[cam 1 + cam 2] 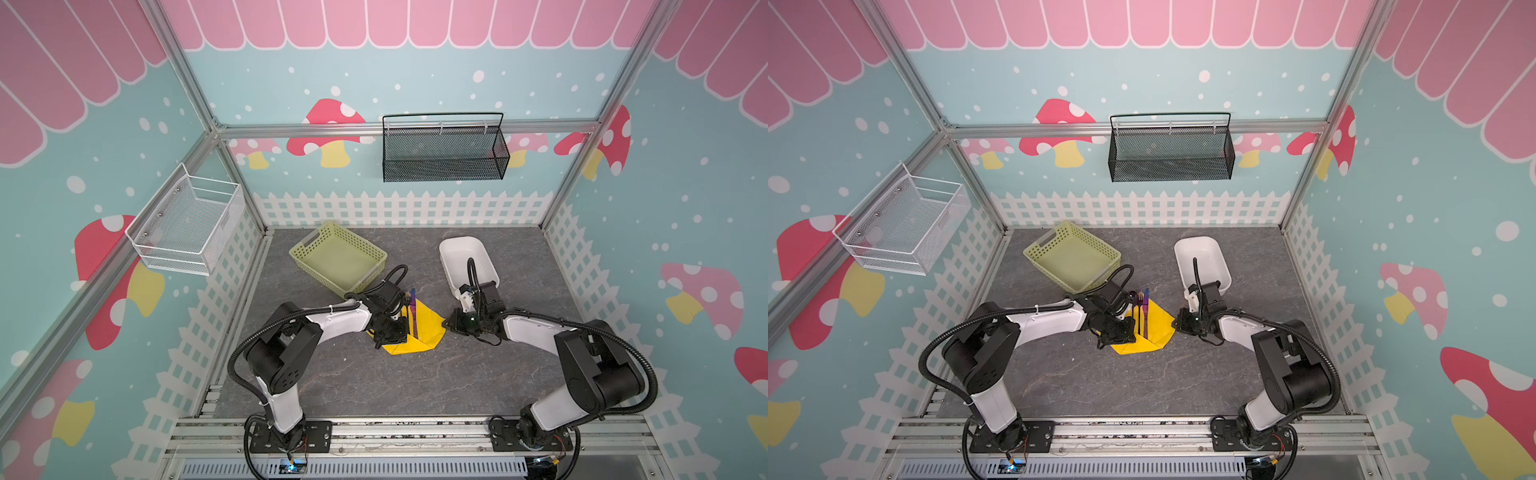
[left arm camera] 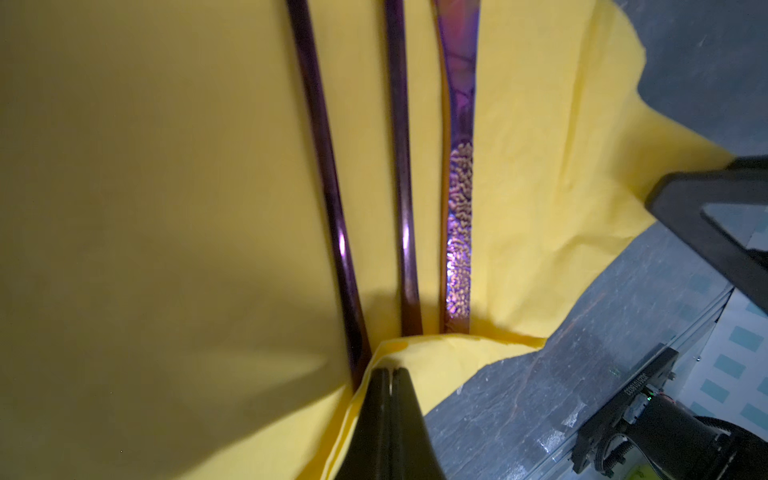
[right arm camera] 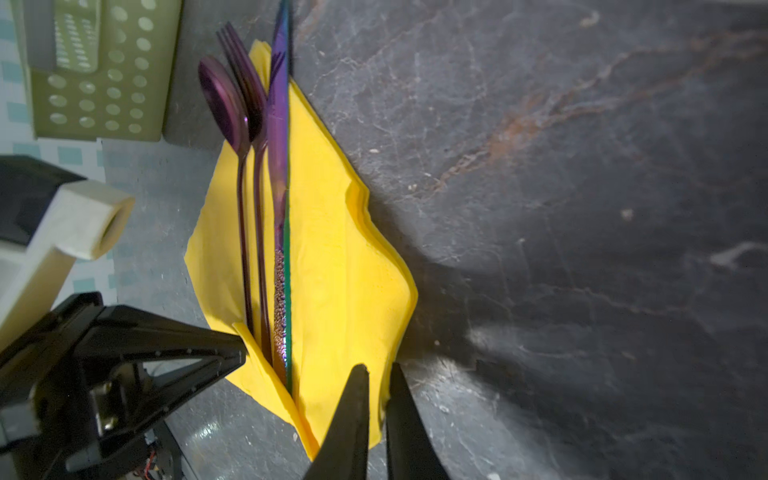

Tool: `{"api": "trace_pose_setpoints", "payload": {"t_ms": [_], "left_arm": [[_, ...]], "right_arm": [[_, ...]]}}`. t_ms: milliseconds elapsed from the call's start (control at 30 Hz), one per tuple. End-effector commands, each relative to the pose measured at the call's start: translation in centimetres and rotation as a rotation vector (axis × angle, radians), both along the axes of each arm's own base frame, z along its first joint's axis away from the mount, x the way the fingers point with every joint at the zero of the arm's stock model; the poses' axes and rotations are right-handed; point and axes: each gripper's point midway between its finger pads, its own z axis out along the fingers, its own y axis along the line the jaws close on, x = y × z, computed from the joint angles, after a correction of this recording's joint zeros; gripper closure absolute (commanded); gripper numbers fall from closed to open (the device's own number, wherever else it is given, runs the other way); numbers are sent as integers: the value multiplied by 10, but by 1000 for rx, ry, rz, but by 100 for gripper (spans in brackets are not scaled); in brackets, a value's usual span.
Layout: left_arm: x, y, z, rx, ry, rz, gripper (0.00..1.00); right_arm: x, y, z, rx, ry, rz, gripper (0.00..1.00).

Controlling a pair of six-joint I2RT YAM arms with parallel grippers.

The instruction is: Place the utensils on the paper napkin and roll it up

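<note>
The yellow paper napkin [image 1: 428, 328] [image 1: 1160, 322] lies mid-table, partly folded, with its edges lifted on both sides. On it the utensils lie side by side: a dark purple spoon [image 3: 220, 99], a fork [image 3: 245, 79] and an iridescent purple knife [image 3: 279, 124]. Their heads stick out past the napkin's far corner. My left gripper [image 2: 390, 370] [image 1: 395, 330] is shut on the napkin's near fold, right at the handle ends [image 2: 409, 316]. My right gripper [image 3: 376, 368] [image 1: 449, 322] is closing on the napkin's right edge, with yellow paper between its fingers.
A pale green perforated basket [image 1: 338, 259] stands behind the napkin, close to the left arm. A white bin [image 1: 467, 259] sits at the back right behind the right wrist. A black mesh basket [image 1: 444, 149] and a white wire basket [image 1: 187, 220] hang on the walls.
</note>
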Motion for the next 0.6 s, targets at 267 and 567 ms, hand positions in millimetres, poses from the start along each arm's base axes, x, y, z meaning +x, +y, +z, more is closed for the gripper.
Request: {"api": "trace_pose_setpoints", "payload": {"t_ms": [267, 567], "left_arm": [[5, 3, 1, 13, -11, 2, 98], [4, 5, 0, 13, -11, 3, 98]], "right_arm": [[2, 36, 41, 108, -65, 63, 95], [-2, 75, 52, 136, -65, 78, 96]]}}
